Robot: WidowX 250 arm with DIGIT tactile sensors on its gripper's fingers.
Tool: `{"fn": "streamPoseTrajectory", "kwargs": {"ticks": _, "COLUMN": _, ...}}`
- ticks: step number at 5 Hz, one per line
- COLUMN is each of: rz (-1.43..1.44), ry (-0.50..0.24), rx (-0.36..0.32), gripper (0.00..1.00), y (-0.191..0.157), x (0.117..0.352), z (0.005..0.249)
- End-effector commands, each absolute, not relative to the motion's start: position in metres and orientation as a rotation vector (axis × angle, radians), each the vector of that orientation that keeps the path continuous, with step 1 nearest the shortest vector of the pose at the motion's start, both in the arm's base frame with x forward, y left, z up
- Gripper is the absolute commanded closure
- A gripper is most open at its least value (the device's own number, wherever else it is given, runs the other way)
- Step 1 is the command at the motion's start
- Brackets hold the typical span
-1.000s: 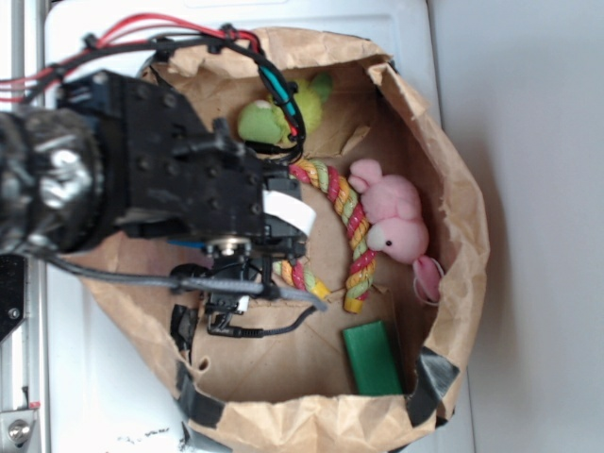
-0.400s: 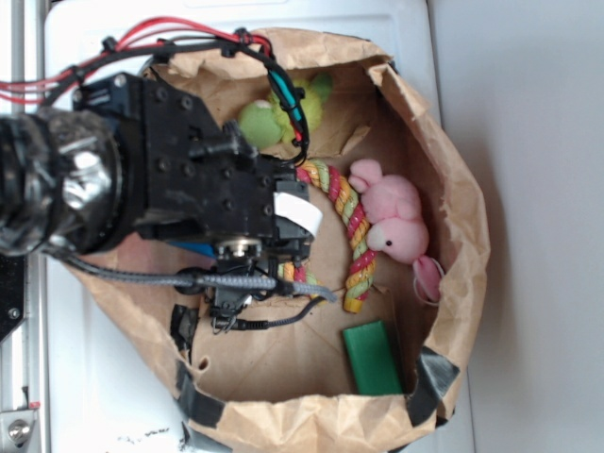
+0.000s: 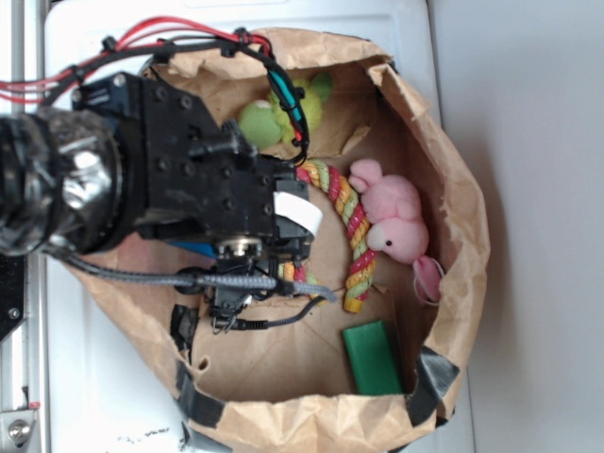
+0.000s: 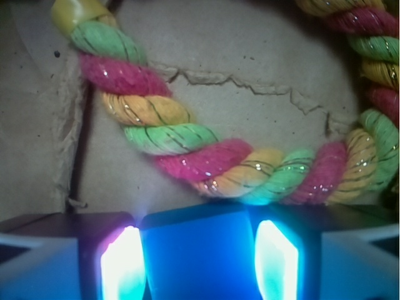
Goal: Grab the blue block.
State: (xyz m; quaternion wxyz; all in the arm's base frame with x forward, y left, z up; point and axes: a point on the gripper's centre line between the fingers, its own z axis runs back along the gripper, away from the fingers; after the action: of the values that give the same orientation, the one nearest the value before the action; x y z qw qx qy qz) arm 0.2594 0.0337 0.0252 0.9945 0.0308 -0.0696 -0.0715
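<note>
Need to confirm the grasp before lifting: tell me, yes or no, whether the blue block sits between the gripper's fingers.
Yes. In the wrist view the blue block fills the gap between the two glowing fingers, just below the rope toy.

Bright blue block [image 4: 199, 256], smooth-faced, just beside rope

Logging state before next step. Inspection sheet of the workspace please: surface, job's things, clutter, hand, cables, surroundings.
Surface: crumpled brown paper bag lying open, on a white top.
Job's things: bright blue rectangular block sits between the hand's glowing pads, against the rope.
Clutter: braided pink, green and yellow rope ring; pink plush bunny; green plush toy; dark green rectangular block.
Hand: black hand shut on the blue block.
Cables: red wires and grey sleeved cable on the arm.
Surroundings: pale wall at right.
</note>
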Motion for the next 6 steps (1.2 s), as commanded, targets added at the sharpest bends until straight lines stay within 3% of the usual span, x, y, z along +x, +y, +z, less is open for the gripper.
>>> {"fn": "streamPoseTrajectory", "kwargs": {"ticks": 1, "rz": -0.030, "ry": -0.233, "rx": 0.032, "gripper": 1.00, "y": 0.033, "x": 0.276, "z": 0.087}}
{"fn": "streamPoseTrajectory", "kwargs": {"ticks": 2, "rz": 0.024, "ry": -0.237, "rx": -0.009, "gripper": 1.00, "y": 0.030, "x": 0.282, "z": 0.121}}
{"fn": "streamPoseTrajectory", "kwargs": {"ticks": 4, "rz": 0.066, "ry": -0.273, "rx": -0.014, "gripper": 1.00, "y": 0.025, "x": 0.281, "z": 0.168}}
{"fn": "streamPoseTrajectory", "kwargs": {"ticks": 6, "rz": 0.098, "ry": -0.286, "rx": -0.019, "gripper": 1.00, "y": 0.018, "x": 0.283, "z": 0.203}}
